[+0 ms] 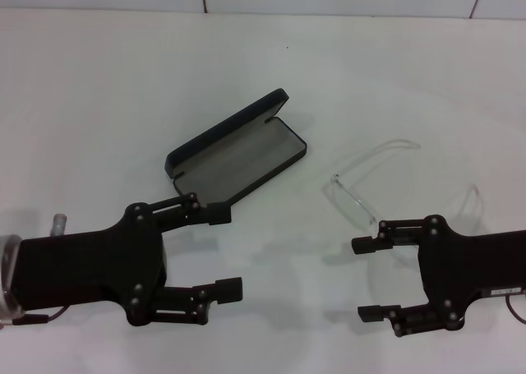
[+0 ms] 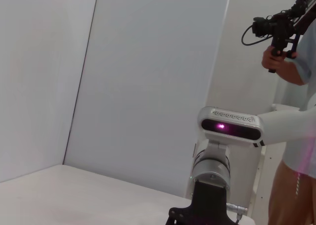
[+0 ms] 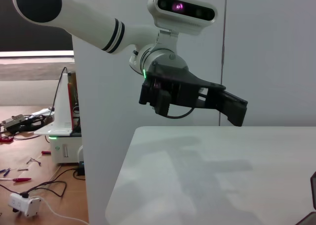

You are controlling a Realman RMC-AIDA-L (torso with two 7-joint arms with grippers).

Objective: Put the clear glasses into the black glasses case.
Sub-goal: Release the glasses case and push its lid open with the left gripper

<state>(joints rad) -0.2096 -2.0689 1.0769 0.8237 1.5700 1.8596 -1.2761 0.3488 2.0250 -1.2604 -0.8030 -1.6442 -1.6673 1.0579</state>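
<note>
The black glasses case [image 1: 237, 150] lies open on the white table, its lid raised toward the far side and the grey lining showing. The clear glasses [image 1: 355, 200] rest on the table to the right of the case, temples unfolded, faint against the white. My left gripper [image 1: 225, 251] hovers open just in front of the case, its upper finger near the case's near-left corner. My right gripper [image 1: 366, 279] is open, its upper finger close to the glasses' front frame. The right wrist view shows the left gripper [image 3: 232, 109] above the table, farther off.
The white table [image 1: 123, 86] runs to a tiled wall at the back. A person holding a camera rig [image 2: 279, 27] stands beyond the table in the left wrist view. A workbench with cables and tools [image 3: 24, 126] lies past the table's side.
</note>
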